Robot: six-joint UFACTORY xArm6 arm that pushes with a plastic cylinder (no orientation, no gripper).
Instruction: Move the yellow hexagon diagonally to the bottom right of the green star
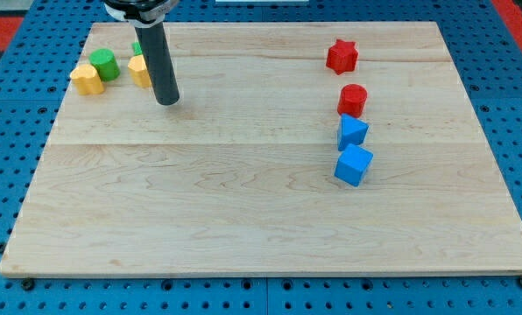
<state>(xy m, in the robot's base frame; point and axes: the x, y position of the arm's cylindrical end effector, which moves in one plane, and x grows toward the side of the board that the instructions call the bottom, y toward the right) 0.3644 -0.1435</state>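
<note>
The yellow hexagon (140, 71) sits near the view's top left, partly hidden behind my dark rod. My tip (167, 101) rests on the board just to the right of and slightly below the hexagon, touching or nearly touching it. A sliver of a green block (136, 47), apparently the green star, shows just above the hexagon and is mostly hidden by the rod. A green cylinder (104, 64) and another yellow block (87, 79) lie further left.
A red star (342, 56), a red cylinder (353, 99), a blue triangular block (352, 132) and a blue cube (354, 164) form a column at the view's right on the wooden board (243, 219).
</note>
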